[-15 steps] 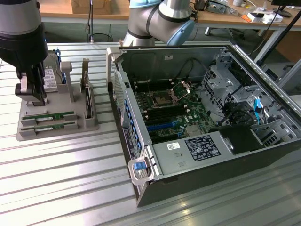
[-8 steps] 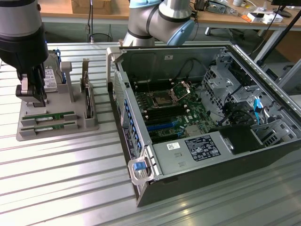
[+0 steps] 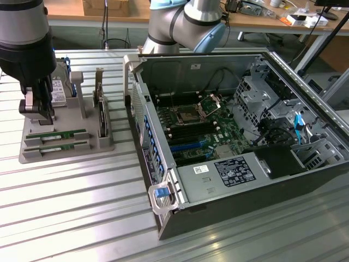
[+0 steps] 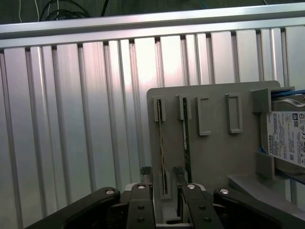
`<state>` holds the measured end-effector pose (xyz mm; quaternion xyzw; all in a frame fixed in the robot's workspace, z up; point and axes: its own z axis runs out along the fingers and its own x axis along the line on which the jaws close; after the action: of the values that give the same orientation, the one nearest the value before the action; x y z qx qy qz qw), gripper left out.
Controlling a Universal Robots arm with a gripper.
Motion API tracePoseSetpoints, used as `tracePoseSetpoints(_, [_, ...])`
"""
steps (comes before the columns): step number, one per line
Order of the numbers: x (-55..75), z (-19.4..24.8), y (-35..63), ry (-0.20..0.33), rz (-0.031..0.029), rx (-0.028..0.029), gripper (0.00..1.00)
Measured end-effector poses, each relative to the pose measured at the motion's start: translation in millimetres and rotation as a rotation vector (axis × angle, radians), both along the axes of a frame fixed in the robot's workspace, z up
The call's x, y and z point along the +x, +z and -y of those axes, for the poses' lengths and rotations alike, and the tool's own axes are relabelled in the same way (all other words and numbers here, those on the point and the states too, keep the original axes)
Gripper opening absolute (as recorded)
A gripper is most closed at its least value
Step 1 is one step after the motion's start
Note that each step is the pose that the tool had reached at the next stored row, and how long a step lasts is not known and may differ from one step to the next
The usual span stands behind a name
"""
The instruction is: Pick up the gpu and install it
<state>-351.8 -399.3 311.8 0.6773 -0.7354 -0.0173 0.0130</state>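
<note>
Two long, thin green memory sticks stand on edge in slots of a grey holder tray (image 3: pixel 103 143) at the exterior view's left, one (image 3: pixel 57 135) behind the other (image 3: pixel 57 146). In the wrist view they run side by side (image 4: pixel 162 138) (image 4: pixel 187 143). My gripper (image 3: pixel 39 115) hangs just above the end of the tray where the sticks end. It is open, with nothing held. Its dark fingers (image 4: pixel 141 205) stand apart, with the end of one stick in the gap between them (image 4: pixel 164 210).
A silver hard drive (image 4: pixel 286 138) with a white label and a dark card (image 3: pixel 101 112) on edge share the tray. An open computer case (image 3: pixel 305 169) with its motherboard (image 3: pixel 196 128) lies at the exterior view's right. Everything rests on a ribbed metal table (image 3: pixel 71 202).
</note>
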Motion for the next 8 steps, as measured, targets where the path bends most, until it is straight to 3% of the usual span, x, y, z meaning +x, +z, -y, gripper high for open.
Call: tracePoseSetpoints(8, [0.0,0.0,-2.6,0.000,0.0000,0.0000,0.30])
